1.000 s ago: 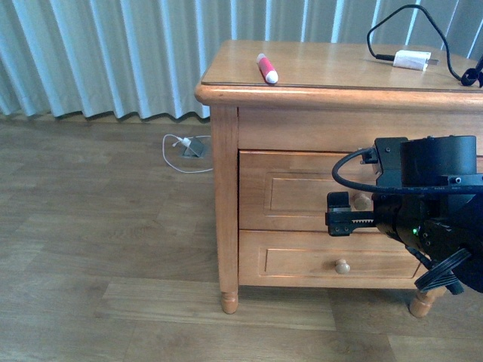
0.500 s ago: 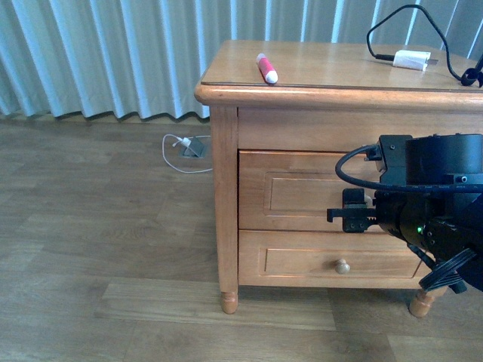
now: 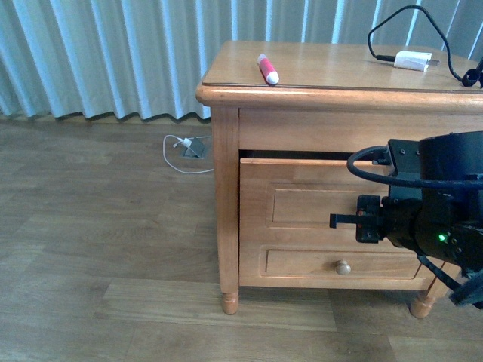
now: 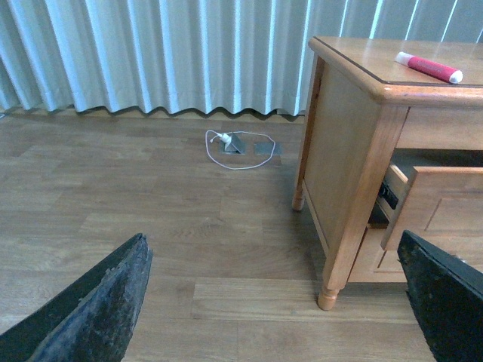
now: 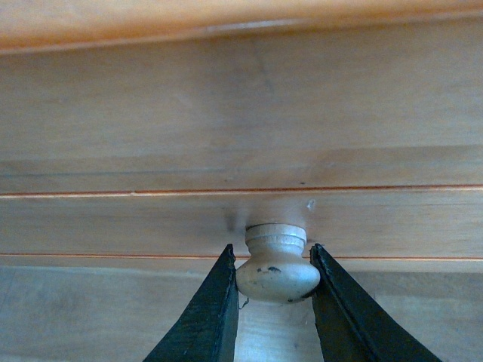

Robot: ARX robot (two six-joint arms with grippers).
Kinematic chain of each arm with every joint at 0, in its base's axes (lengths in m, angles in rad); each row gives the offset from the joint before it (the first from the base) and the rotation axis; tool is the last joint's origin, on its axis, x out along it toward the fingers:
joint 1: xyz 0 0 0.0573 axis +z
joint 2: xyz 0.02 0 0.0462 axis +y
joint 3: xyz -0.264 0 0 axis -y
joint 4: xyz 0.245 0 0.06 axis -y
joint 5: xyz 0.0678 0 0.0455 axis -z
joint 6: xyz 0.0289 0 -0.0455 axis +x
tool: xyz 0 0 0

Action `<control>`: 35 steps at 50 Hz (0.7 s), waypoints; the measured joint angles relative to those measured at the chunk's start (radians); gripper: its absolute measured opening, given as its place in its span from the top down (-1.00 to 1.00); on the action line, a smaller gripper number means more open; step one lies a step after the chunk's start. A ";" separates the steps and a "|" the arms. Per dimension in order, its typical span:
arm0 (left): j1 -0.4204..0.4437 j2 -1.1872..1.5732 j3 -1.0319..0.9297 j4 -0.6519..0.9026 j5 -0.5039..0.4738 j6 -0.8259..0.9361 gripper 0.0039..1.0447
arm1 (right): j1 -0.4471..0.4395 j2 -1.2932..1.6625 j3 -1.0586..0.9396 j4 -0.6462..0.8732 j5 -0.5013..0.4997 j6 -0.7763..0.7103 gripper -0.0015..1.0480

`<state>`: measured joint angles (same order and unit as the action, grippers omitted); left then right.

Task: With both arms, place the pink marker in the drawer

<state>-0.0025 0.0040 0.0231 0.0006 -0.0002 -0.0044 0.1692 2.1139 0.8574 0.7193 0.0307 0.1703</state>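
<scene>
**Right gripper** [image 5: 275, 273]: fingers pinching the round knob [image 5: 277, 263] of the drawer [image 3: 302, 197], one on each side. They bear on the knob's widest bulge. Likely fault: the fingers slide off the rounded wood if the pull tilts off the drawer's line.

**Drawer:** part open, with a dark gap under the top rail. The opening looks too narrow for a drop as yet. Likely fault: a skewed pull jams it in its runners.

**Pink marker** [image 3: 267, 69]: lying on the worktop [image 3: 332, 72] near the left front corner, white cap toward the front edge, touched by nothing. Its body is round, so a glancing finger could roll it over the edge to the floor.

**Left gripper** [image 4: 272, 241]: fingers spread wide and holding nothing, high over the floor and well apart from the nightstand.

**Charger plug** [image 3: 412, 60]: on the far right of the worktop with its black cable, well apart from the marker. A snag seems unlikely.

**Room for moving:** there is open floor left of the nightstand and free air above the worktop, with the curtain [image 3: 113, 53] behind. The right arm fills the drawer's front, so the left arm had best come from the left and from above.
</scene>
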 joint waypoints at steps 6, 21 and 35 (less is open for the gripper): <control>0.000 0.000 0.000 0.000 0.000 0.000 -0.89 | 0.008 -0.152 -0.227 0.028 -0.039 0.010 0.56; 0.000 0.000 0.000 0.000 0.000 0.000 -0.89 | 0.051 -0.394 -0.489 0.066 -0.033 0.019 0.11; 0.000 0.000 0.000 0.000 0.000 0.000 -0.89 | 0.047 -0.880 -0.564 -0.304 -0.056 0.045 -0.87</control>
<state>-0.0025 0.0040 0.0231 0.0006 0.0002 -0.0044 0.2161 1.2343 0.2935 0.4152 -0.0257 0.2157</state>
